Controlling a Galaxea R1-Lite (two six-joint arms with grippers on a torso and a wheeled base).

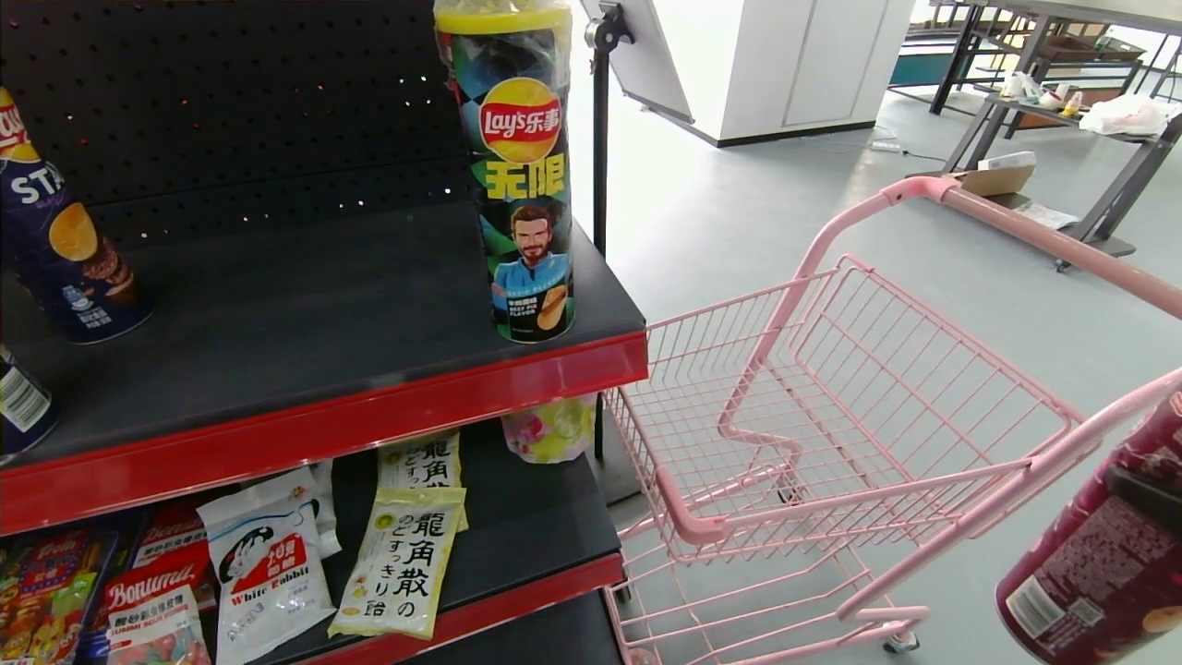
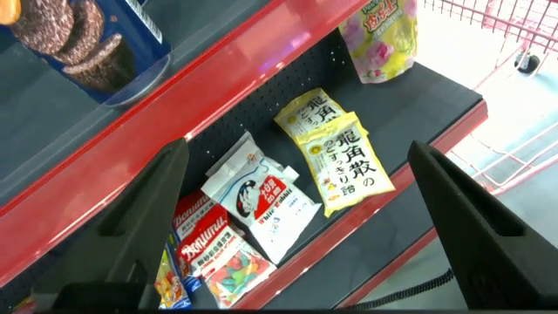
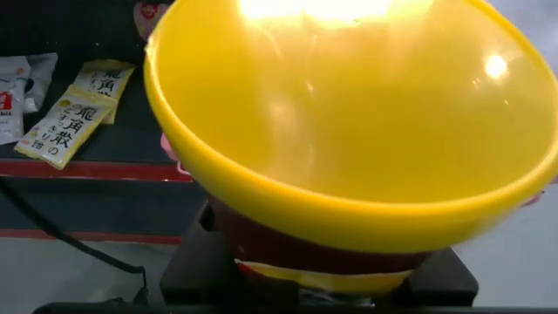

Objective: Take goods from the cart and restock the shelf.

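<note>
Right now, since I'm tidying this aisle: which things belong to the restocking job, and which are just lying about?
Job: pink cart, red can in the right gripper, shelf, green can already on it.
Lying about: white cabinet, tables, cardboard box beside them.

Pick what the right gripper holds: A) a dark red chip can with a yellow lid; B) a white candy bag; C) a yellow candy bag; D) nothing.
A: the right gripper is shut on the dark red chip can, whose yellow lid faces the wrist camera.
</note>
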